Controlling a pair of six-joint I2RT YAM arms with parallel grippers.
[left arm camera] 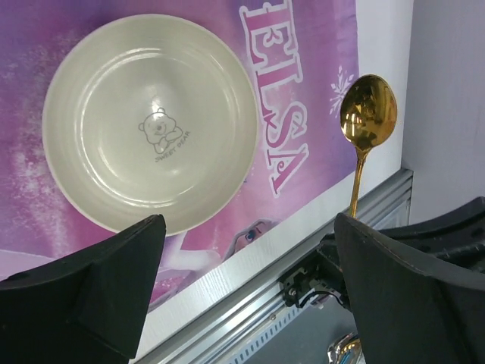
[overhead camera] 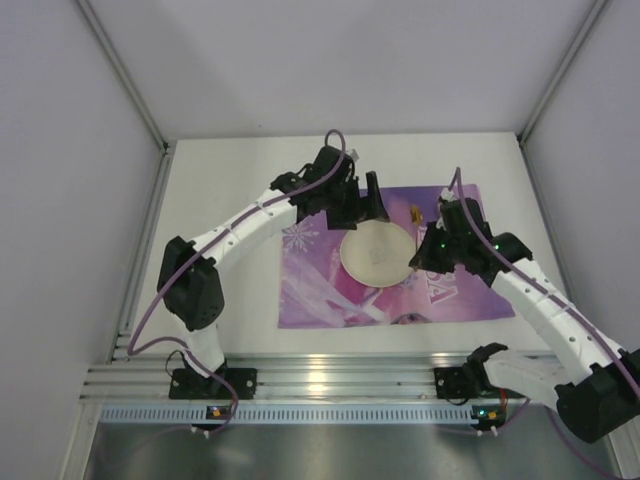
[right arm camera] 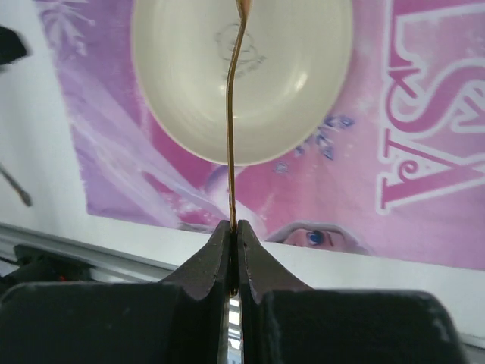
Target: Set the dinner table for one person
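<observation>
The dinner table is a large, flat, matte white rectangle and lies level. Its near edge meets the ribbed metal rail, and its far edge runs under the back wall. The far strip and the left side, out to both left corners, show bare white. A purple placemat covers the middle and right part, leaving narrow white bands along the near and right edges.

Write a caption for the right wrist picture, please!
Right gripper pinching the gold spoon, with the cream bowl and purple placemat beyond.
</observation>
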